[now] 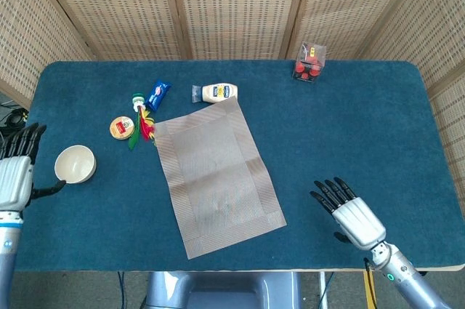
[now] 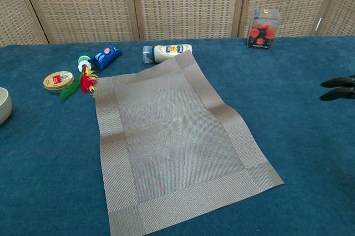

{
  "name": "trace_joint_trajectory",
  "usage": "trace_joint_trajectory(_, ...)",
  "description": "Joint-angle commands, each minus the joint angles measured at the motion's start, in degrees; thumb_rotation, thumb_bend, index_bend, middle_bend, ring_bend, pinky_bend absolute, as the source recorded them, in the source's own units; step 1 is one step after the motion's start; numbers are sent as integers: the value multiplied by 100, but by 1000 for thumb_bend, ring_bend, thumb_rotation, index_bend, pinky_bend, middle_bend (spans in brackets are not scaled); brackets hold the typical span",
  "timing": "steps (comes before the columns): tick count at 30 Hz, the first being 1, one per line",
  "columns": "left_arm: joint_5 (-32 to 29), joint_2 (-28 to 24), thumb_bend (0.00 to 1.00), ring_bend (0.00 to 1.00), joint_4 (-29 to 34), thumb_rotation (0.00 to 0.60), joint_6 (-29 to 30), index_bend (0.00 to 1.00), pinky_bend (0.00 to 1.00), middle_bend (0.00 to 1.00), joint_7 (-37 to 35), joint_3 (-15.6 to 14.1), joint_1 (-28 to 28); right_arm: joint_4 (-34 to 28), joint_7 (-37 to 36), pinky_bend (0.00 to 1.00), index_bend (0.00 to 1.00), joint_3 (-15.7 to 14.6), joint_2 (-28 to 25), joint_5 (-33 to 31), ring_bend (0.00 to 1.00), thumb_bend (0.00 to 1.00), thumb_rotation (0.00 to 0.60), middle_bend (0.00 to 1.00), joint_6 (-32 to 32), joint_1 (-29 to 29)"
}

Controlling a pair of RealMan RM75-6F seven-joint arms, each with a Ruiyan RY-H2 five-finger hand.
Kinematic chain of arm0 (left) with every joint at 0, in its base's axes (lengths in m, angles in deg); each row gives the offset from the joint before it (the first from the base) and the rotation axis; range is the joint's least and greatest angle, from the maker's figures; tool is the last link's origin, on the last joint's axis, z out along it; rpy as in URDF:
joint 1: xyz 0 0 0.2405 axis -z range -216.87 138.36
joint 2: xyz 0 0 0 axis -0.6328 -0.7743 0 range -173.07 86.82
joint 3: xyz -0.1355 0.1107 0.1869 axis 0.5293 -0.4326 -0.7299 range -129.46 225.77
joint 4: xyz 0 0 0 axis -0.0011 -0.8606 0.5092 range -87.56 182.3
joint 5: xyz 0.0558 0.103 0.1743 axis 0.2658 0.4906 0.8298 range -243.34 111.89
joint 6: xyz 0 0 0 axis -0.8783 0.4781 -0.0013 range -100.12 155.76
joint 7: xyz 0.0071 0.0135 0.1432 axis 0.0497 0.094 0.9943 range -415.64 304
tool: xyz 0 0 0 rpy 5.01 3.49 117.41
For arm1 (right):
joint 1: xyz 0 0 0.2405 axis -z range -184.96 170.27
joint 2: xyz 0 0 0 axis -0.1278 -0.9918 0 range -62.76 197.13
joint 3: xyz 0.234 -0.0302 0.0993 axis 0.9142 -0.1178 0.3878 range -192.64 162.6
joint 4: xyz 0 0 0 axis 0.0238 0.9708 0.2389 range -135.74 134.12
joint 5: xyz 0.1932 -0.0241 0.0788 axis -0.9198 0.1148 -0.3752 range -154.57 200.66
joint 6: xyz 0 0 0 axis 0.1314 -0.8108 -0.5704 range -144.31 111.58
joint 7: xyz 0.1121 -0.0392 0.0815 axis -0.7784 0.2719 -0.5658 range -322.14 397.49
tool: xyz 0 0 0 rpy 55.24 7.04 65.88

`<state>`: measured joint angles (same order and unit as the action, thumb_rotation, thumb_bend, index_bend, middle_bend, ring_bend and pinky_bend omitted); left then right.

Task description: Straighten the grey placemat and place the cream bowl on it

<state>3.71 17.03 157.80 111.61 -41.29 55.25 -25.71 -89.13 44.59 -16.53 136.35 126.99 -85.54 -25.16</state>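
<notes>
The grey placemat [image 1: 218, 174] lies flat in the middle of the blue table, turned slightly askew; in the chest view the placemat [image 2: 175, 136] fills the centre. The cream bowl [image 1: 75, 163] stands upright on the cloth left of the mat, and only its rim [image 2: 3, 104] shows at the chest view's left edge. My left hand [image 1: 16, 178] hovers at the table's left edge, just left of the bowl, fingers spread and holding nothing. My right hand [image 1: 350, 215] is open above the front right of the table, right of the mat's near corner; its fingertips [image 2: 338, 88] show at the chest view's right edge.
Behind the mat lie a mayonnaise bottle [image 1: 218, 92], a blue packet [image 1: 158, 94], a round tin [image 1: 122, 128] and a red-and-yellow feathered toy [image 1: 143, 121]. A clear box of red items [image 1: 309, 62] stands at the back right.
</notes>
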Motion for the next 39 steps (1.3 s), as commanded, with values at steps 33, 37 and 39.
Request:
trace_joint_trajectory(33,732,-264,0,0,507,600,367,0,0,0,462,-490,-689,549,1231,0,138,215,1730,-1026,0,0,600,0,1660,-1195)
trace_joint_trajectory(37,724,-259,0,0,498,600,333,0,0,0,456,-468,-686,556,1396,0,138,239,1857,-1139,0,0,600,0,1711,-1260)
trace_joint_trajectory(39,730,-258,0,0,496,600,323,0,0,0,454,-463,-689,563,1463,0,138,271,1926,-1208,0,0,600,0,1722,-1292)
